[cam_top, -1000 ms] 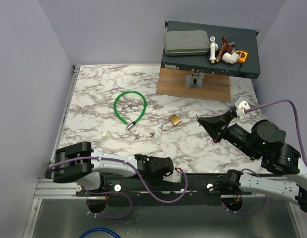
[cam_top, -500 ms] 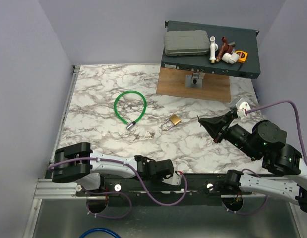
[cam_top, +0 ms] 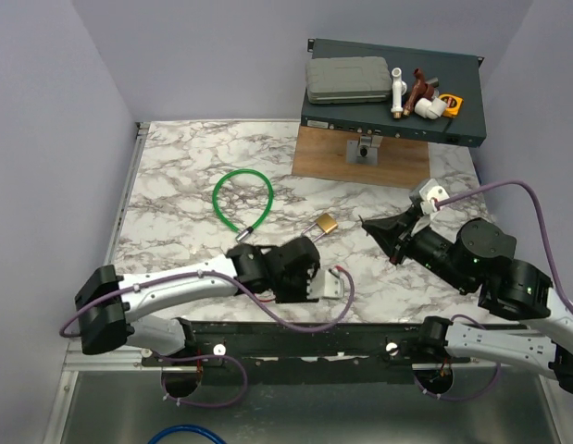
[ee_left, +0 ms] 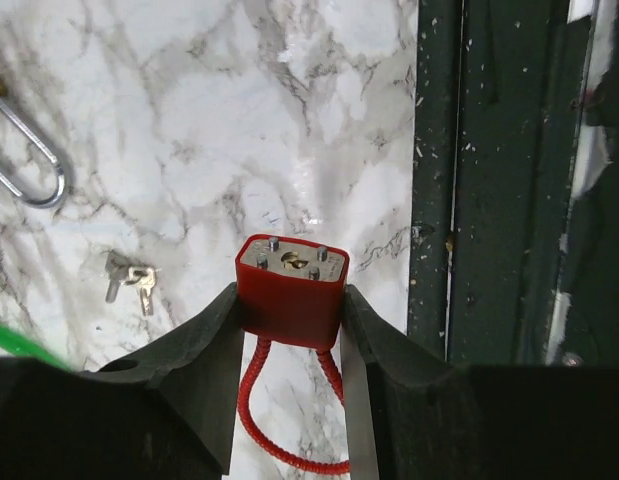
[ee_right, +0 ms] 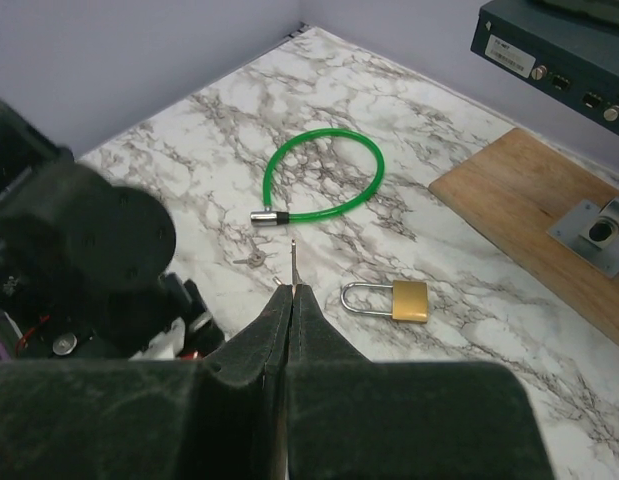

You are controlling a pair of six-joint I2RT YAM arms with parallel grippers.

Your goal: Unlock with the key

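key [ee_right: 292, 262] is pinched in the right gripper [ee_right: 292, 291], jaws squeezed fully together with just the thin metal blade poking out past the tips. over on the other side, the left gripper [ee_left: 289, 305] has its jaws closed partway on a red lock [ee_left: 290, 292], one finger on each side, keyhole [ee_left: 292, 263] facing out and its red cable loop [ee_left: 289, 445] hanging back between the fingers. so i'd say both pickups are done, but the key tip and the lock are well apart, so lining up, inserting and turning are all left. on the marble there's a couple of spare small keys [ee_left: 129, 283], a brass padlock [ee_right: 410, 300] and a green cable loop [cam_top: 215, 196], none of them touched. container-wise, only a grey case [cam_top: 348, 80] on the dark rack unit [cam_top: 406, 128] at the back, lid closed so can't tell what's inside, with pipe fittings [cam_top: 398, 92] loose beside it.
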